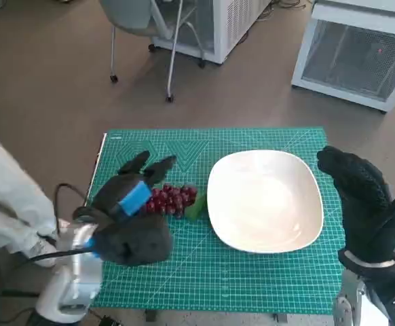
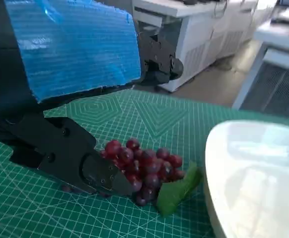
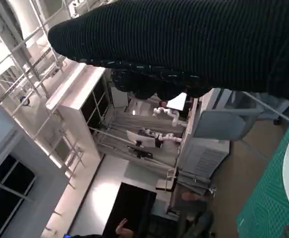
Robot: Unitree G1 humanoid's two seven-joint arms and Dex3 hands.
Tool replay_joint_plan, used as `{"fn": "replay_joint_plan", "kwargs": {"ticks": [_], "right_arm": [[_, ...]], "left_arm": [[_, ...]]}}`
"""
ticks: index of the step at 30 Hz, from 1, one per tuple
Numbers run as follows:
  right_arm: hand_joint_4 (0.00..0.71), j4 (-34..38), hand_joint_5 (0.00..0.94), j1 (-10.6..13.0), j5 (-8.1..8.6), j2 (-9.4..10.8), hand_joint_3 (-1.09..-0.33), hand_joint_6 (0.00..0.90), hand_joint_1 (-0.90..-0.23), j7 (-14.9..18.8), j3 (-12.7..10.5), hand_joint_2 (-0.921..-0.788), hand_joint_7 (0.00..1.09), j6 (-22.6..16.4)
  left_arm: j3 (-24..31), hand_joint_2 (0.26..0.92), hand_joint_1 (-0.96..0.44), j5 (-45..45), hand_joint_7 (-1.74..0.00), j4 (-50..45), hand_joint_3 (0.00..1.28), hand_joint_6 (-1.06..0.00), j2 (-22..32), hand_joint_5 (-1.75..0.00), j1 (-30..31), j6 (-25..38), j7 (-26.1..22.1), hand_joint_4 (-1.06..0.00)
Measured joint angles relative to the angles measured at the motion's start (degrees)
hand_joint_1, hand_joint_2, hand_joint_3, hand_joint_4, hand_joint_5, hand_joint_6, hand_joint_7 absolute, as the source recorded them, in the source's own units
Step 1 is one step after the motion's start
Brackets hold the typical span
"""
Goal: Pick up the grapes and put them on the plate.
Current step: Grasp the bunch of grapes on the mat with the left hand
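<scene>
Nearest the camera, the left hand (image 1: 131, 216), black with blue tape across its back, sits low over the green cutting mat (image 1: 252, 278) covering the small table. Its fingers (image 1: 158, 168) are spread apart and hold nothing; in the left wrist view one black finger (image 2: 97, 171) hovers above the mat in front of the near edge of the fruit, while another (image 2: 159, 62) is raised above it.

The grapes (image 1: 172, 200) are a small bunch of dark red, round berries packed tightly together, with a green leaf (image 1: 196, 208) poking out on the side toward the plate. They lie flat on the mat, just beyond and partly under the left hand's fingertips, between that hand and the plate.

The plate (image 1: 265, 201) is wide, white and glossy, with a rounded rim. It rests on the mat just beside the leaf, its edge very close to the bunch.

On the robot's right, the right hand (image 1: 364, 197), in a black knitted glove, hangs at the table's edge beside the plate, fingers loosely extended and holding nothing.

Farther off, past the table, brown floor, chair legs (image 1: 172, 61) and a white cabinet (image 1: 360, 51) are visible.
</scene>
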Motion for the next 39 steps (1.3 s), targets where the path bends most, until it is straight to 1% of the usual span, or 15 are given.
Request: {"fn": "replay_joint_plan", "kwargs": {"ticks": [8, 22, 29, 32, 39], "right_arm": [[0.652, 0.0, 0.0, 0.0, 0.03, 0.0, -0.537, 0.312, -0.475, 0.0, -0.1, -0.921, 0.69, 0.0], [0.65, 0.4, 0.0, 0.0, 0.04, 0.0, -0.54, 0.31, -0.478, 0.0, -0.3, -0.921, 0.69, -0.5], [0.651, 0.7, 0.0, 0.0, 0.05, 0.0, -0.541, 0.31, -0.477, 0.0, -0.4, -0.921, 0.69, -0.6], [0.652, 0.8, 0.001, -0.1, 0.05, -0.1, -0.543, 0.31, -0.474, 0.0, -0.4, -0.921, 0.69, -0.6], [0.653, 0.8, 0.001, -0.3, 0.04, -0.1, -0.545, 0.31, -0.472, 0.0, -0.4, -0.921, 0.69, -1.0]], "left_arm": [[-2.2, 0.725, -0.13, 1.4, -0.01, 1.8, 0.0, -0.3, -0.1, -0.01, -1.8, 1.6, -1.3, -0.11], [-4.2, 0.731, -0.17, 2.0, 0.0, 8.2, 0.0, -0.3, -0.6, 0.0, -4.2, 1.7, -1.1, -0.12], [-4.5, 0.732, -0.17, 2.0, 0.0, 9.5, 0.0, -0.3, -0.8, 0.0, -4.7, 1.6, -0.9, -0.13], [-5.5, 0.736, -0.16, 2.2, 0.0, 13.8, 0.0, -0.3, -1.5, 0.0, -6.9, 1.3, 0.0, -0.13], [-8.5, 0.753, -0.15, 2.3, 0.0, 30.6, 0.01, -0.29, -5.0, -0.01, -13.5, 1.4, 1.4, -0.15]]}}
